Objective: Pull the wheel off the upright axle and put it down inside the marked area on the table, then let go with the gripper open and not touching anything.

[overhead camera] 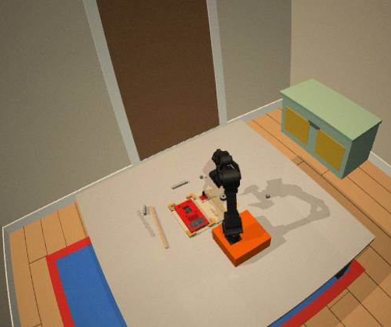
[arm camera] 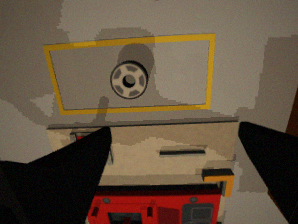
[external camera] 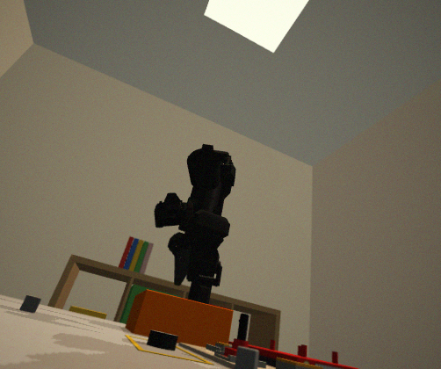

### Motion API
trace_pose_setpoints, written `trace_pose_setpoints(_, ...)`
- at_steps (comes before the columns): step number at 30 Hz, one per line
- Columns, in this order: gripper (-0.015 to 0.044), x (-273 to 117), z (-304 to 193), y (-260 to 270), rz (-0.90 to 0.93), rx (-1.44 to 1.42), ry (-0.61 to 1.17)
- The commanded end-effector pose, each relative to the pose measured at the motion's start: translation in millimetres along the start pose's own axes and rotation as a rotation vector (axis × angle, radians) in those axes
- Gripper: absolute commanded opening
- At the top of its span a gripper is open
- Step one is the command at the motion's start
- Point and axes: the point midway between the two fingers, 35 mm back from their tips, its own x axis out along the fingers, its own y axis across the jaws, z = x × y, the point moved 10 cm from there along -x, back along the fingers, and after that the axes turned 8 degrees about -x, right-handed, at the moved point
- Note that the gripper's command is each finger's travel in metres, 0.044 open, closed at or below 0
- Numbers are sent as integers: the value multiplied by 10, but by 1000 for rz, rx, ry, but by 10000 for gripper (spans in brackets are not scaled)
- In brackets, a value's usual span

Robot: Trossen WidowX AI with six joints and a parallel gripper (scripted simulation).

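Wheel is lying flat on the tabletop, inside the marked area. End effector is hanging above, apart from it, over the board adjoining the area.

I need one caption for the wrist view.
Open hand above the board, apart from the wheel, which lies flat inside the yellow marked area.

Beige walls flank a brown door; right of it, a green cabinet stands on plank flooring.
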Motion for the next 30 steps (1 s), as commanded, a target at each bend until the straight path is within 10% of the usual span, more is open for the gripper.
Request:
trace_pose_setpoints(1,440,-157,-167,-265,-2,0,-1)
trace_pose_setpoints(30,440,-205,-234,-372,-3,1,0)
